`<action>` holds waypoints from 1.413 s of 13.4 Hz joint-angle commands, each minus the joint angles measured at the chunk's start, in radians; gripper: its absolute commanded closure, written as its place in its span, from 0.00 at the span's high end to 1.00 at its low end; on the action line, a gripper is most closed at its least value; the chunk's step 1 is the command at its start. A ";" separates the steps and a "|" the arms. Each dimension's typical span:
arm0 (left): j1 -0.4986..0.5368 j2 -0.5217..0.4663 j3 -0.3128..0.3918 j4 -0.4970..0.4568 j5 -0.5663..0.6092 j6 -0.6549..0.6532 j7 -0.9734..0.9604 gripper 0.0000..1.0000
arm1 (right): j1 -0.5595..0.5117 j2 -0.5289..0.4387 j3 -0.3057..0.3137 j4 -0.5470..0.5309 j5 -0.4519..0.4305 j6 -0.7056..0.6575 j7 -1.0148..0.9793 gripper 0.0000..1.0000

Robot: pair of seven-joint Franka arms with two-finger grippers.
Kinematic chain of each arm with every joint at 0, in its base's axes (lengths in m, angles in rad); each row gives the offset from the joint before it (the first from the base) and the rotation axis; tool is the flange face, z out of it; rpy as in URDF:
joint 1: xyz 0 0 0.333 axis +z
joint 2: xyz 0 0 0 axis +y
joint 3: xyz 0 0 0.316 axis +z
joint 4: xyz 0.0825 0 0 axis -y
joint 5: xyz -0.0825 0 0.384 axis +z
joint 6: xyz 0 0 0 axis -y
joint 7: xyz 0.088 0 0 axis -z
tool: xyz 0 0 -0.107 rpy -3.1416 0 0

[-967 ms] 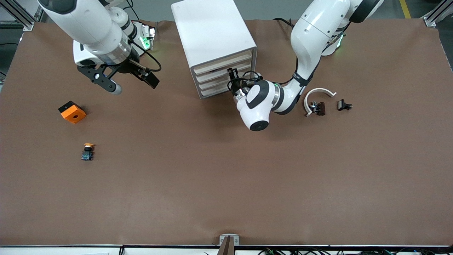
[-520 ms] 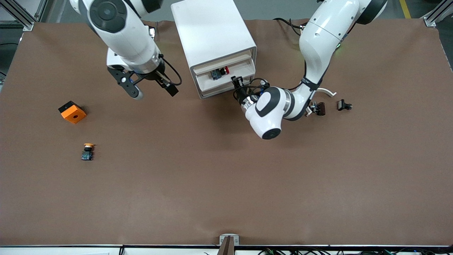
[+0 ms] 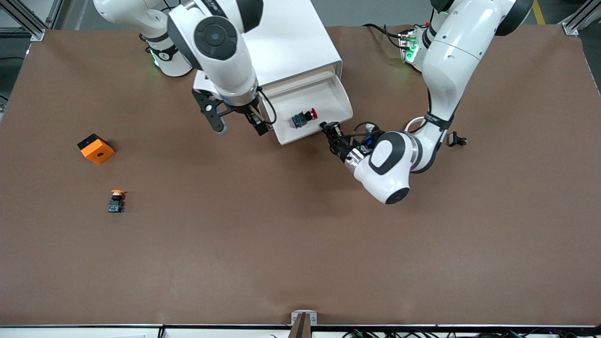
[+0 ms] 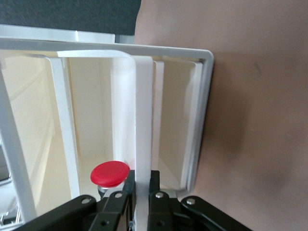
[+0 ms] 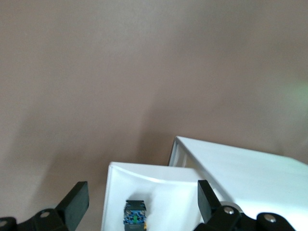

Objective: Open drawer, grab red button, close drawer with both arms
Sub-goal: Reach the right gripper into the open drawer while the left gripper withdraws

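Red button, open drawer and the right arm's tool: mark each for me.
Red button (image 3: 304, 117), front view, on its body inside the drawer.
Open drawer (image 3: 335, 96), front view, on its bare floor.
Right tool (image 3: 238, 125), front view, midway between its open fingertips.

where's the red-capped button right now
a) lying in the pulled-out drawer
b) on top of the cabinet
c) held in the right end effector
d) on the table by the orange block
a: the button lies inside the open drawer, with no fingers on it.
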 commanded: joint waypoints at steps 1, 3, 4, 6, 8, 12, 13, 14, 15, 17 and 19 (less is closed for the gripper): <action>0.065 -0.006 -0.008 0.052 -0.022 -0.051 -0.041 0.06 | 0.049 0.056 -0.012 0.032 0.009 0.014 0.067 1.00; 0.084 -0.003 -0.008 0.053 -0.020 -0.049 -0.038 0.10 | 0.084 0.085 -0.012 0.044 0.009 0.052 0.069 1.00; 0.085 -0.002 -0.008 0.052 -0.020 -0.051 -0.036 0.31 | 0.093 0.099 -0.012 0.046 0.010 0.063 0.069 1.00; 0.093 -0.003 -0.008 0.053 -0.019 -0.051 -0.035 0.71 | 0.107 0.122 -0.012 0.052 0.016 0.103 0.067 1.00; 0.099 -0.006 -0.007 0.055 -0.013 -0.058 -0.035 1.00 | 0.122 0.142 -0.011 0.052 0.030 0.164 0.084 1.00; 0.110 -0.006 0.002 0.131 0.044 -0.100 -0.029 1.00 | 0.141 0.197 -0.011 0.053 0.046 0.204 0.086 1.00; 0.116 -0.008 0.002 0.160 0.079 -0.100 -0.027 1.00 | 0.141 0.213 -0.011 0.061 0.067 0.206 0.084 1.00; 0.118 -0.009 0.002 0.202 0.136 -0.100 -0.021 1.00 | 0.141 0.234 -0.011 0.079 0.079 0.204 0.084 1.00; 0.121 -0.015 0.001 0.231 0.206 -0.100 -0.012 1.00 | 0.142 0.253 -0.011 0.090 0.079 0.204 0.084 1.00; 0.121 -0.037 0.001 0.266 0.372 -0.100 0.069 1.00 | 0.141 0.280 -0.012 0.106 0.078 0.206 0.084 1.00; 0.119 -0.104 -0.001 0.268 0.501 -0.100 0.170 1.00 | 0.135 0.291 -0.012 0.107 0.078 0.206 0.075 1.00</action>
